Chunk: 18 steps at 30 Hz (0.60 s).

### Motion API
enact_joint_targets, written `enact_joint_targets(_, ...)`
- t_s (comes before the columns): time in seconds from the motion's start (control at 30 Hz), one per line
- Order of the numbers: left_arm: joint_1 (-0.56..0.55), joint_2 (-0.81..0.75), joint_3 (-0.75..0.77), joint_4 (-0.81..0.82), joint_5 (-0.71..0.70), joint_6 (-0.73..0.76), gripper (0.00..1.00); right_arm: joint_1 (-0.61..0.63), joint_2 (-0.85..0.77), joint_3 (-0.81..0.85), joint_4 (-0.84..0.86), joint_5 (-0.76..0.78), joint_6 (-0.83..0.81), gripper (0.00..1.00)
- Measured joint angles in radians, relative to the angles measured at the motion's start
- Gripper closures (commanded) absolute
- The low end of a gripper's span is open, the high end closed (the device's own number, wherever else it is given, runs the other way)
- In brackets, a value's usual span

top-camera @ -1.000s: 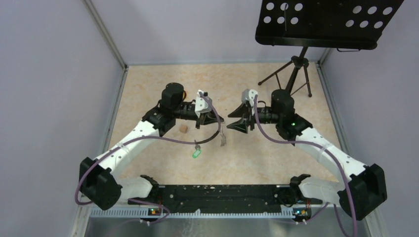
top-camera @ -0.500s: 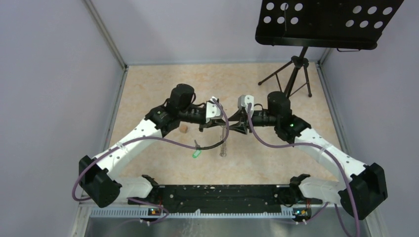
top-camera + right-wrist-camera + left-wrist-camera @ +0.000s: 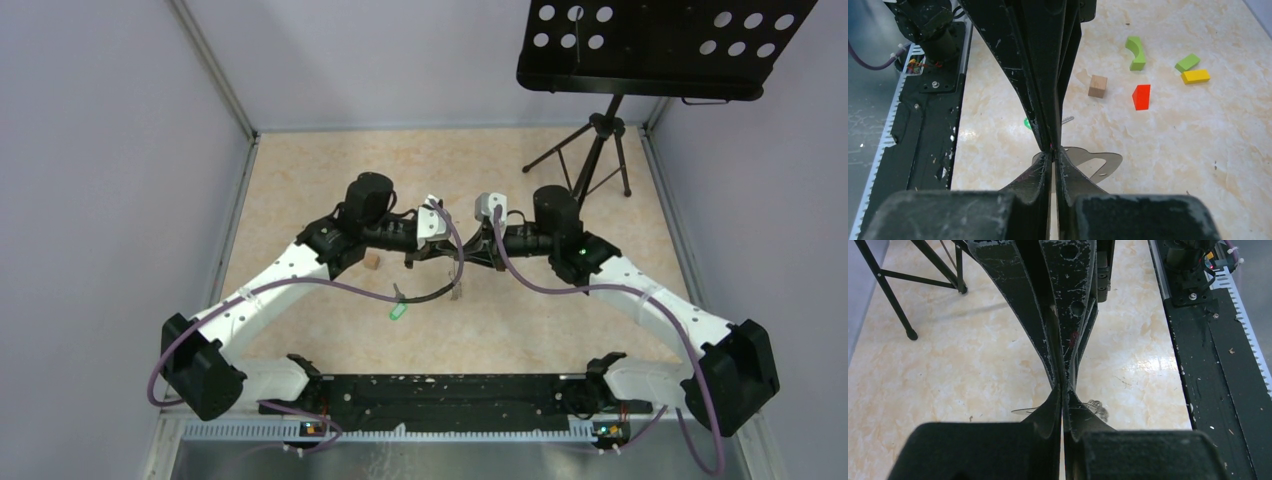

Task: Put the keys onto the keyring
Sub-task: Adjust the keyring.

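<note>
Since 1 second ago: right tool (image 3: 472,252) brought leftward from right of centre and squeezed down from a wide gape; left tool (image 3: 448,252) swung rightward to meet it, tip to tip at mid-frame of the overhead view.

Left tool clamped fully together, apparently on the flat silver metal keyring (image 3: 428,295), seen hanging below the meeting point. Right tool nearly closed, seemingly pinching the same keyring, visible just right of the tips in the right wrist view. Exact seat of that keyring in the grip hard to tell. A key, with a bright green plastic tag (image 3: 397,311), lying on the mottled beige tabletop (image 3: 300,170) below and left of centre, apart from the keyring. Not yet threaded. Small tan wooden cube (image 3: 371,261) just left of the tools, no part of the job.

Judged step: passing the keyring from the left tool to the right. To do it well:
- Keep the left grip firm and motionless, giving the right tool a steady target.
- Hold the keyring away from its opening, leaving the opening clear.
- Line the right tips up with the keyring's rim before closing.
- Advance slowly toward the keyring, not across it.
- Watch for the 2 tools jamming each other.
- Watch for the thin keyring twisting or slipping out.
</note>
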Motion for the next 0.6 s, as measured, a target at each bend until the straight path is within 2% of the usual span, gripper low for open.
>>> enact_joint_targets(0.17, 0.000, 0.000, -0.005, 0.010, -0.001, -0.002, 1.00, 0.000, 0.000, 0.000, -0.001, 0.001, 0.004, 1.00)
enact_joint_targets(0.2, 0.000, 0.000, -0.006, 0.012, -0.001, -0.004, 0.91, 0.000, 0.000, 0.000, -0.002, 0.001, 0.003, 1.00)
enact_joint_targets(0.23, 0.002, 0.000, -0.008, 0.016, 0.000, -0.007, 0.76, 0.000, 0.000, 0.000, -0.002, 0.002, 0.001, 1.00)
enact_joint_targets(0.27, 0.008, -0.001, -0.010, 0.021, 0.002, -0.010, 0.67, 0.000, 0.000, 0.000, -0.002, 0.004, -0.003, 1.00)
enact_joint_targets(0.37, 0.038, -0.005, -0.020, 0.039, 0.039, -0.024, 0.48, 0.000, -0.006, 0.000, -0.002, 0.006, -0.016, 1.00)
enact_joint_targets(0.47, 0.091, -0.035, -0.059, 0.079, 0.092, -0.042, 0.39, -0.001, -0.030, 0.000, -0.006, 0.004, -0.034, 1.00)
enact_joint_targets(0.6, 0.116, -0.089, -0.131, 0.141, 0.156, -0.052, 0.39, -0.003, -0.066, 0.000, -0.024, -0.021, -0.059, 1.00)
